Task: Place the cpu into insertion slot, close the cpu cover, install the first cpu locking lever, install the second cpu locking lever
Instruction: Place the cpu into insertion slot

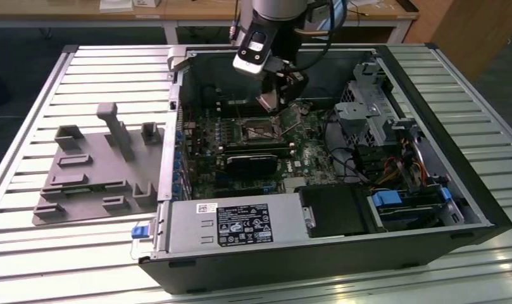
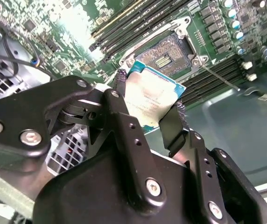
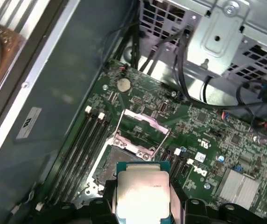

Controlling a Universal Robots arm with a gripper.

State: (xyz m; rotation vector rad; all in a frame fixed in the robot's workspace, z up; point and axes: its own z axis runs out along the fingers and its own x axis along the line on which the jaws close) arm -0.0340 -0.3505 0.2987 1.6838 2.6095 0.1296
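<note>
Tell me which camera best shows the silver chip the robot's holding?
The first wrist view: the cpu shows its silver top squarely. The second wrist view shows it tilted, its edges hidden where the gripper clamps it. The exterior view makes it a small pale patch.

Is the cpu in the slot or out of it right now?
Out. The gripper holds the cpu clear of the slot, whose dark centre is bare; the cover stands open.
</note>
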